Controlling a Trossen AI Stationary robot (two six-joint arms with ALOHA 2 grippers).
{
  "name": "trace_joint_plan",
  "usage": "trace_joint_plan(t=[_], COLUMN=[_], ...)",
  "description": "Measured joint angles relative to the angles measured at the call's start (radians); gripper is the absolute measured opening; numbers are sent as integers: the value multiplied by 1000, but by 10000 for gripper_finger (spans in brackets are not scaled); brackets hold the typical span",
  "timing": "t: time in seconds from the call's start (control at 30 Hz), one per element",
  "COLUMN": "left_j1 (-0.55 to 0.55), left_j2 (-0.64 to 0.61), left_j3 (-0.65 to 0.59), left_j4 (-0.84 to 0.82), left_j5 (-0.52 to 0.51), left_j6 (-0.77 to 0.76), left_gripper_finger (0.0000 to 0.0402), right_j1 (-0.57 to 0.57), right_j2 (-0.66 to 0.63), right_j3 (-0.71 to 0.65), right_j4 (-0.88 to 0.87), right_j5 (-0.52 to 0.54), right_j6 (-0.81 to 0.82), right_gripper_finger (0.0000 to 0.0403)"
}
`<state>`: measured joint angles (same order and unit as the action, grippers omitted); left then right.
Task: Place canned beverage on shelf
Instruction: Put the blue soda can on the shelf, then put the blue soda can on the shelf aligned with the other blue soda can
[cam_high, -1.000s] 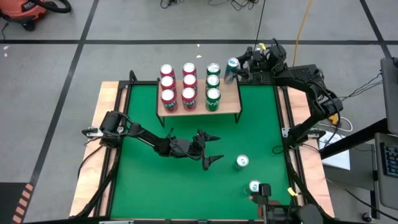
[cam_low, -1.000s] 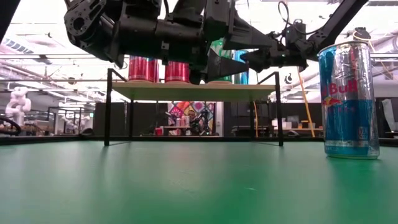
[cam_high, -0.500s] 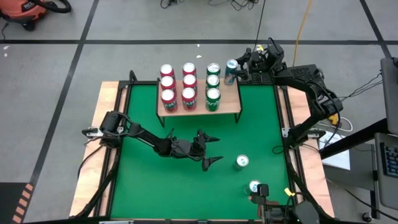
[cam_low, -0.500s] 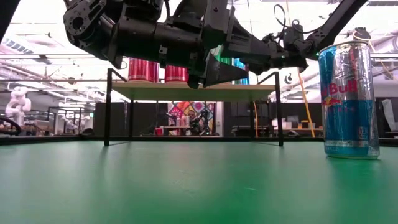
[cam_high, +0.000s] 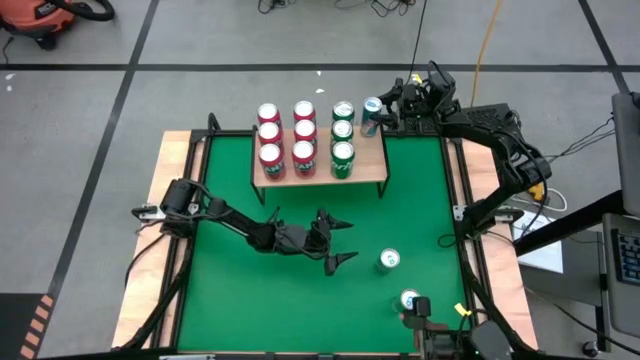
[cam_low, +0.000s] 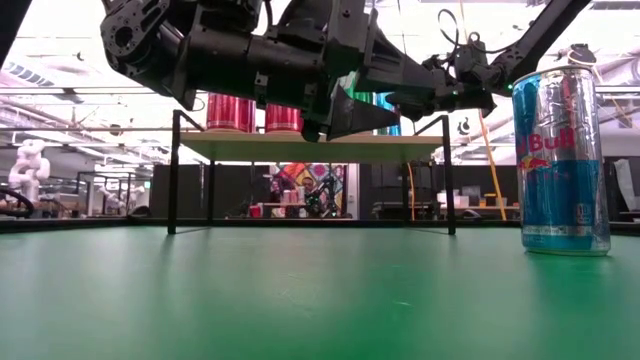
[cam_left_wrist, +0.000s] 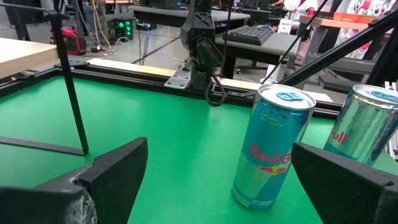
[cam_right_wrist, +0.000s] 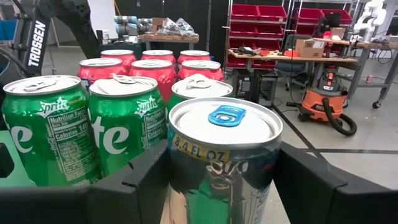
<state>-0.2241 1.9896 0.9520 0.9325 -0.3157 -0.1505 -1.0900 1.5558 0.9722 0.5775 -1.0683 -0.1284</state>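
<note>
The shelf (cam_high: 370, 160) stands at the table's far side, a light-wood board (cam_low: 310, 147) on black legs. On it stand several red cans (cam_high: 286, 133) and three green cans (cam_high: 342, 131). My right gripper (cam_high: 384, 112) is shut on a silver-and-blue can (cam_high: 372, 104) at the shelf's far right corner, beside the green cans (cam_right_wrist: 93, 130). My left gripper (cam_high: 350, 240) hovers open over the middle of the table. It points at two more such cans (cam_high: 389, 261) (cam_high: 409, 299) standing upright on the green surface. My right gripper pinches the can's side wall (cam_right_wrist: 186, 168), just below the top rim, between its two fingers (cam_right_wrist: 140, 180). The fingers lie level and come from the table's right. The can is upright; its bottom is hidden, so I cannot tell whether it stands on the shelf.
In the left wrist view one table can (cam_left_wrist: 270, 146) is ahead between the open fingers (cam_left_wrist: 118, 174), the other (cam_left_wrist: 360, 124) farther off. The nearest table can (cam_low: 560, 160) looms at the low view's right. Green table lies bare to the left and near side (cam_high: 250, 300).
</note>
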Motion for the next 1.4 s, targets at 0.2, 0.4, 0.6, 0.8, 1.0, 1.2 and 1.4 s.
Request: trace_joint_plan(t=[0.2, 0.4, 0.6, 0.8, 1.0, 1.2, 1.4], left_j1=[0, 0, 0, 0, 0, 0, 0], left_j2=[0, 0, 0, 0, 0, 0, 0], left_j3=[0, 0, 0, 0, 0, 0, 0], left_j4=[0, 0, -1, -2, -9, -21, -34], left_j5=[0, 0, 0, 0, 0, -1, -1], left_j6=[0, 0, 0, 0, 0, 0, 0], left_gripper_finger=[397, 397, 397, 397, 397, 397, 397], right_j1=[7, 6, 6, 6, 6, 8, 8], right_j2=[0, 0, 0, 0, -3, -58, -146], right_j3=[0, 0, 0, 0, -1, -1, -1], right_j4=[1, 1, 2, 32, 34, 30, -3], right_j5=[0, 1, 20, 19, 18, 20, 21], right_j6=[-1, 0, 10, 38, 58, 93, 145], right_gripper_finger=[233, 248, 277, 283, 283, 283, 283])
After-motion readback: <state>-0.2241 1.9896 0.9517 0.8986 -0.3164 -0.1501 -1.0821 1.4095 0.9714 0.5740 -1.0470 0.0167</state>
